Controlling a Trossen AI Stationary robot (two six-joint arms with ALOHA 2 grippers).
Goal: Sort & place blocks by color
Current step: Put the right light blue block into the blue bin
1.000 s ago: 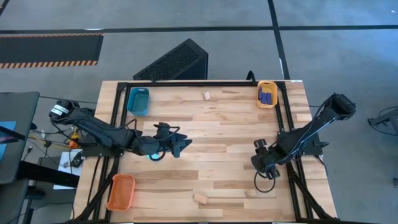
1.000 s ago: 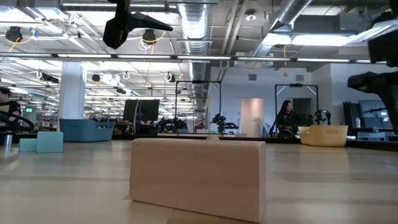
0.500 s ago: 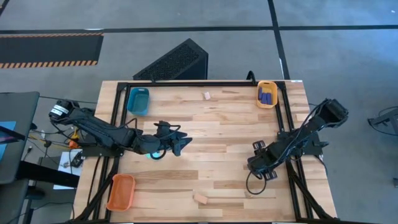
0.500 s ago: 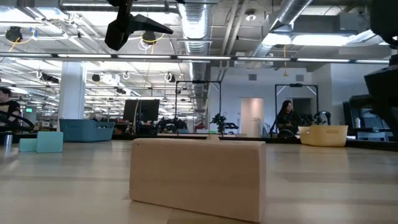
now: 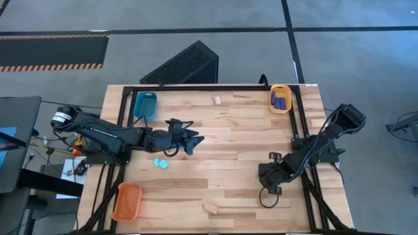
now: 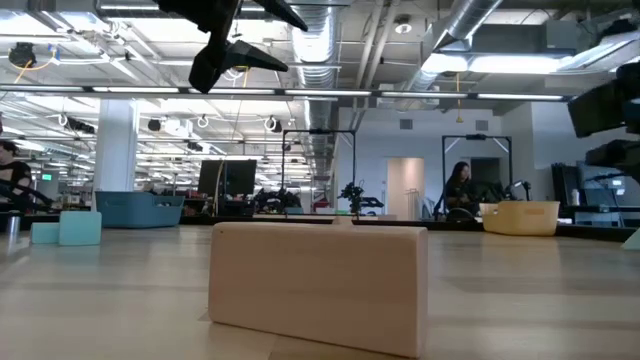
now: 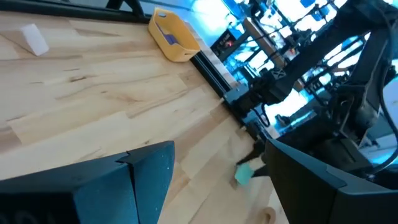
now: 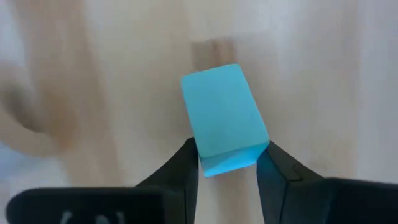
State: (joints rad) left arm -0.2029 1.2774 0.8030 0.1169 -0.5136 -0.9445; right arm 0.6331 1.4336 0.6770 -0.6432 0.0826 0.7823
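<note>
My right gripper (image 5: 264, 177) is over the table's right near part, shut on a light cyan block (image 8: 222, 109); the left wrist view shows that block (image 7: 245, 175) under the arm. My left gripper (image 5: 191, 140) hovers open above the table's middle, holding nothing, with its fingers spread (image 7: 211, 177). Two light cyan blocks (image 5: 159, 163) lie flat on the table, near-left of it. Dark blue blocks (image 5: 280, 100) lie in the yellow-orange tray. Pale tan blocks rest flat near the far edge (image 5: 217, 100) and the near edge (image 5: 210, 208). My right gripper pinches the cyan block by its end nearest the wrist (image 8: 230, 158), one finger (image 8: 184, 163) on each long side. The fingers run along the block, which sticks out past the fingertips. I cannot tell whether it is clear of the table.
A teal tray (image 5: 145, 104) sits at the far left, an orange tray (image 5: 127, 201) at the near left, and the yellow-orange tray (image 5: 281, 91) at the far right. A black frame rail (image 5: 215, 87) borders the table. The near tan block (image 6: 318, 285) fills the low view.
My left gripper has moved toward the far edge, uncovering the two cyan blocks on the table. My right gripper has moved toward the near edge and slightly left.
</note>
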